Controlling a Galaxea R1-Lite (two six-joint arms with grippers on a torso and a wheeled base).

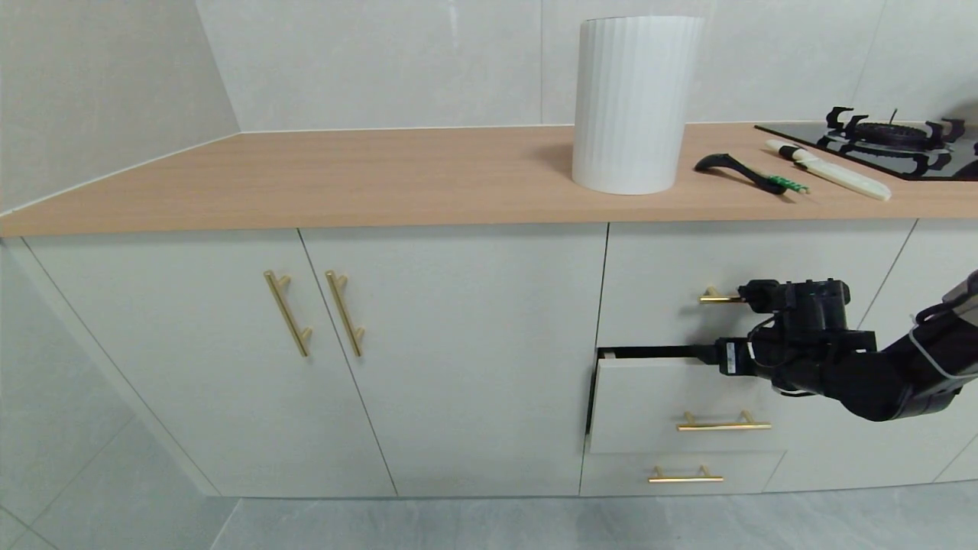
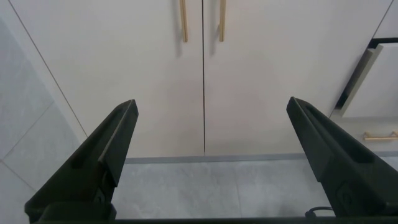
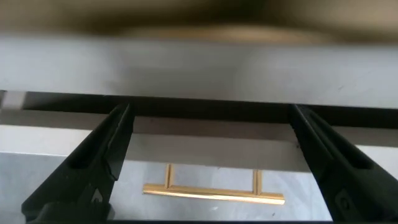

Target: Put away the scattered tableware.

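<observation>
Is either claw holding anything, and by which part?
Nothing is held. The left claw and right claw are both open, the right at the top edge of the drawer.

The inside of the middle drawer (image 1: pixel 672 401) is hidden behind its own front; the right gripper (image 1: pixel 722 356) is black against the dark slit above that front, so where its fingertips end cannot be made out; the gripper's body covers part of the top handle (image 1: pixel 714 298); the hob (image 1: pixel 886 141) at the countertop's (image 1: pixel 382 176) far right corner is cut by the picture's edge; the black utensil (image 1: pixel 737 172) near it is too small to name; a blurred pale band (image 3: pixel 199 56) crosses the right wrist view.
</observation>
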